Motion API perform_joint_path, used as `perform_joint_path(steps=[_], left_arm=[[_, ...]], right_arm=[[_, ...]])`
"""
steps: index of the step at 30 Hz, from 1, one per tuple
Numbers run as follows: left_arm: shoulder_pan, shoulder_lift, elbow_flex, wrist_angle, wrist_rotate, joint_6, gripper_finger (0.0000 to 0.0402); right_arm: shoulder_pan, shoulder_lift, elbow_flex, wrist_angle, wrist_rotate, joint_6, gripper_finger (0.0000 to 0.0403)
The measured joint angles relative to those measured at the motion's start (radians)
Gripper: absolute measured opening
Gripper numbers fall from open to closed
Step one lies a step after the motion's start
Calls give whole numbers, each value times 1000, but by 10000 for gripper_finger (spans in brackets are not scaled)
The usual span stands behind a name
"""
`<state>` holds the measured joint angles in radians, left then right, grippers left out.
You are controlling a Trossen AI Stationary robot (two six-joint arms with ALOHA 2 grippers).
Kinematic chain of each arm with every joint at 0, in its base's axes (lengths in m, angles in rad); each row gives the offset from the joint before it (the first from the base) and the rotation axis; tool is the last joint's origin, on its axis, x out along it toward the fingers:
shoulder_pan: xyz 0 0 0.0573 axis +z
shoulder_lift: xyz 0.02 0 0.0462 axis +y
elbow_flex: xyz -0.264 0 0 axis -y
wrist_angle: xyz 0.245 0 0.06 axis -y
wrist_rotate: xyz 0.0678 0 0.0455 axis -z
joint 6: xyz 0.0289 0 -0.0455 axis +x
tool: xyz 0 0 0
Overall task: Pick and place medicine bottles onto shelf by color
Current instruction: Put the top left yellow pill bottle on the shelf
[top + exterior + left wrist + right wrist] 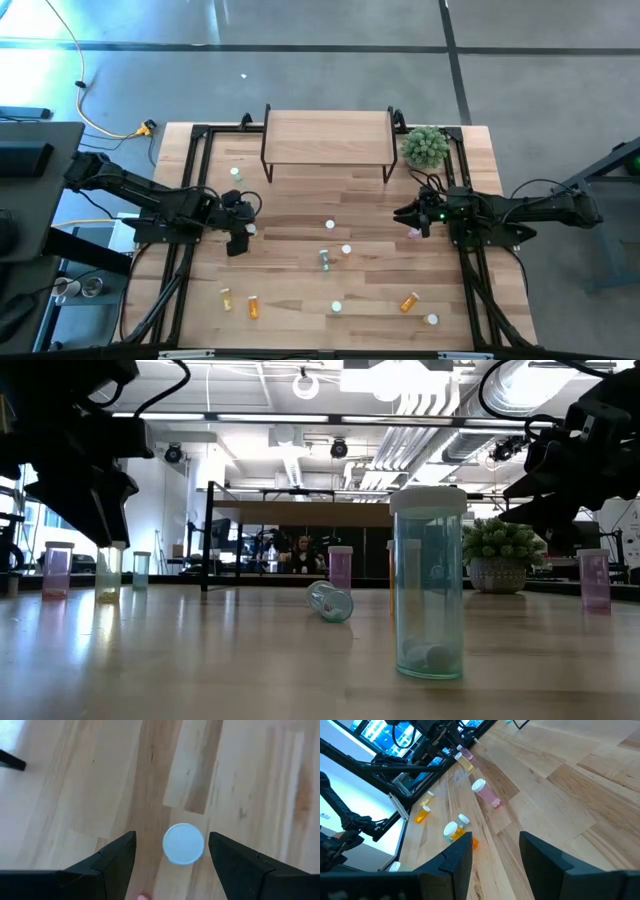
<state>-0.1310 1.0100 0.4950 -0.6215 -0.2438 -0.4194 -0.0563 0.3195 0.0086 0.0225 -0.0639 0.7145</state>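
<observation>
I see the shelf (327,136) bare, bottles (331,262) scattered across the counter (300,300); my left gripper (172,851) hangs released over a white cap (183,843), right gripper (495,854) released, empty

The broad tabletop of pale and brown wooden planks (300,290) is showing a smooth, lightly glossy finish, reflections lying on it in the low view. The low light-wood shelf board (327,137) is looking matt, sitting on thin black metal legs. The clear green-tinted plastic bottle (429,592) is shining, its white plastic cap smooth. The round white cap (183,843) between the left gripper's matt black plastic fingers (107,862) is looking satin-smooth. The bushy green plant (425,147) is looking rough and fuzzy.
</observation>
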Motion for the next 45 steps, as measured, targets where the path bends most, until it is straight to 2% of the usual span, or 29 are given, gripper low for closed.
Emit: perform_joint_path(steps=[6,16,34,38,45], left_arm=[[0,51,0,26,-35,2,239],[-1,106,0,50,-32,3,237],[-1,105,0,51,1,3,112],[0,104,0,51,1,3,104],[0,104,4,48,1,3,111]], right_arm=[[0,0,0,0,0,0,154],[0,0,0,0,0,0,154],[0,0,0,0,0,0,154],[0,0,0,0,0,0,154],[0,0,0,0,0,0,154]])
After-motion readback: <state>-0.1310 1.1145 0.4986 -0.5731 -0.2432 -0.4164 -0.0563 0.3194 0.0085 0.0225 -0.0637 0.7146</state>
